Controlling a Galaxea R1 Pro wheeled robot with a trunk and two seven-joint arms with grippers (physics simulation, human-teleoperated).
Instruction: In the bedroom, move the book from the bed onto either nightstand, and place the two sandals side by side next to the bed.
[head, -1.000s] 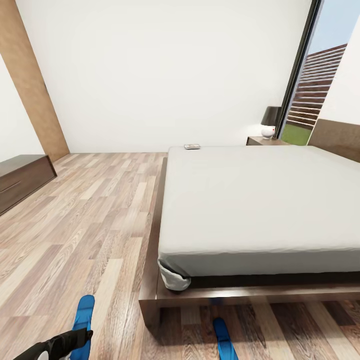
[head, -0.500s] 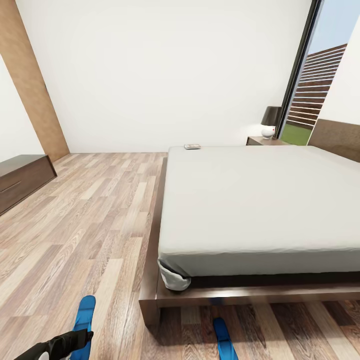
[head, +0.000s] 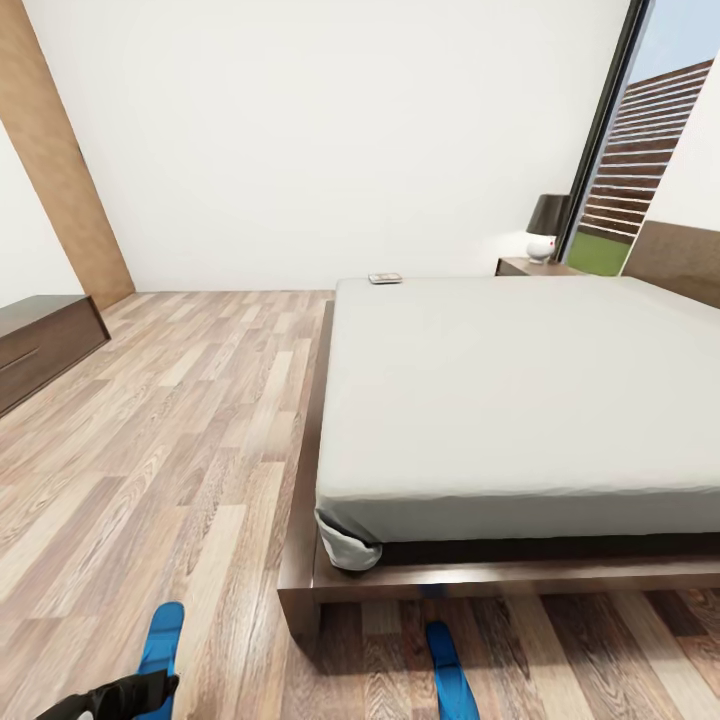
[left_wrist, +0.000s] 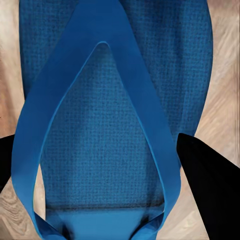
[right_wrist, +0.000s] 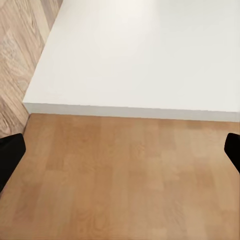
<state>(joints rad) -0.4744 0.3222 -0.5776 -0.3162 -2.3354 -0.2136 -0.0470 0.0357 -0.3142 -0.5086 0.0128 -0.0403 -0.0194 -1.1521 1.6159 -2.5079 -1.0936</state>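
Note:
The bed with its light grey mattress takes up the right of the head view. The book lies on its far left corner. Beyond the bed stands a nightstand under a dark-shaded lamp. One blue sandal is at the tip of my left arm at the lower left. In the left wrist view this sandal sits between the black fingers of my left gripper, which touch its two long edges. The other sandal lies on the floor by the bed's foot. My right gripper is open on nothing.
A low dark dresser stands against the left wall. A tall dark-framed window is at the far right. Wood plank floor runs along the bed's left side. The right wrist view looks at tan wood meeting a white flat surface.
The camera has shifted, so the room sits a little higher in the picture. My left arm and the sandal at its tip have moved down and slightly left together.

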